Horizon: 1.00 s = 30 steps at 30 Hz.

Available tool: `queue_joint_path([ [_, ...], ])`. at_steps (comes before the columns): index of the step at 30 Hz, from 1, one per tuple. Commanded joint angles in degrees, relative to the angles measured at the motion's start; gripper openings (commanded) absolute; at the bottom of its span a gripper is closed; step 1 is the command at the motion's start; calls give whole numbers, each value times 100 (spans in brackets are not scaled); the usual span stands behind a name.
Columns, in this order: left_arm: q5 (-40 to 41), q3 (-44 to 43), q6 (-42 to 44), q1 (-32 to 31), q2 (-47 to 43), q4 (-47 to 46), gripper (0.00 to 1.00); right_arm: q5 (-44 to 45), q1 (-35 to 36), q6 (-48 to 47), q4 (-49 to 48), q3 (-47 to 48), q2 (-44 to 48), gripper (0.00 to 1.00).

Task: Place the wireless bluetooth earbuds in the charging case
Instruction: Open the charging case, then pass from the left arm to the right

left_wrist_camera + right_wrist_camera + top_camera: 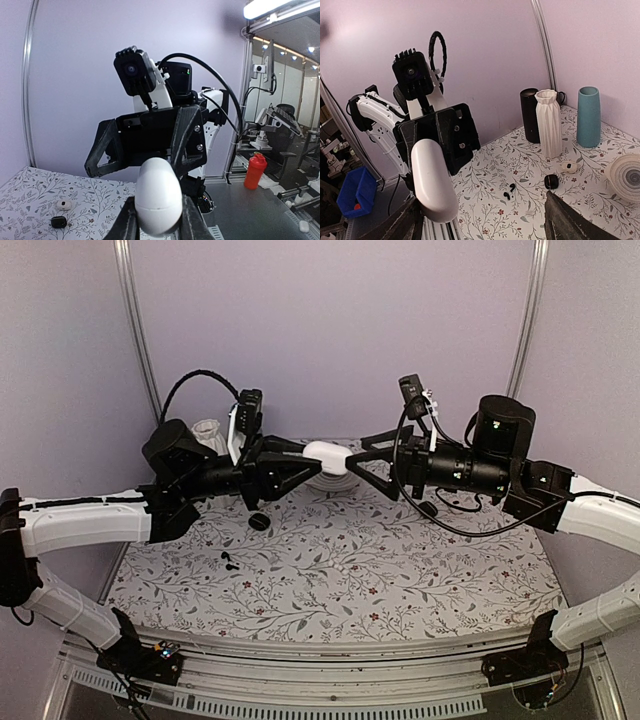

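The left gripper (160,227) is clamped on the white charging case (326,457), holding it aloft nose to nose with the right gripper (356,456). The right gripper's fingers stand spread, one just beside the case and the other well clear. No raised lid shows, so I judge the case must first be opened or passed across. The right fingers should close squarely on the free end while the left grips only the other end, since the smooth rounded shell could squirt out. The black earbuds (509,191) lie on the table (400,580), well below both grippers.
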<state>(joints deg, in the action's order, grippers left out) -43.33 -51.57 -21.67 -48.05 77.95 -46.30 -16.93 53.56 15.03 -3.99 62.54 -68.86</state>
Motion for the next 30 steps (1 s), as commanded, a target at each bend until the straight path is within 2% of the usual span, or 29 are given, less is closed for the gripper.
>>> queue_joint_path([
  [1,-443,43,97,-96,-77,-121,0,466,-137,146,6,64,53,84],
  [12,-420,11,251,-148,-87,122,0,436,-197,193,5,56,93,84],
  [24,123,95,274,-145,-154,124,0,-67,-202,208,-1,137,-153,84],
  [27,102,86,244,-148,-134,123,0,-184,-205,197,-39,161,-224,82],
  [30,89,78,234,-143,-130,121,0,-284,-199,193,-87,165,-287,74],
])
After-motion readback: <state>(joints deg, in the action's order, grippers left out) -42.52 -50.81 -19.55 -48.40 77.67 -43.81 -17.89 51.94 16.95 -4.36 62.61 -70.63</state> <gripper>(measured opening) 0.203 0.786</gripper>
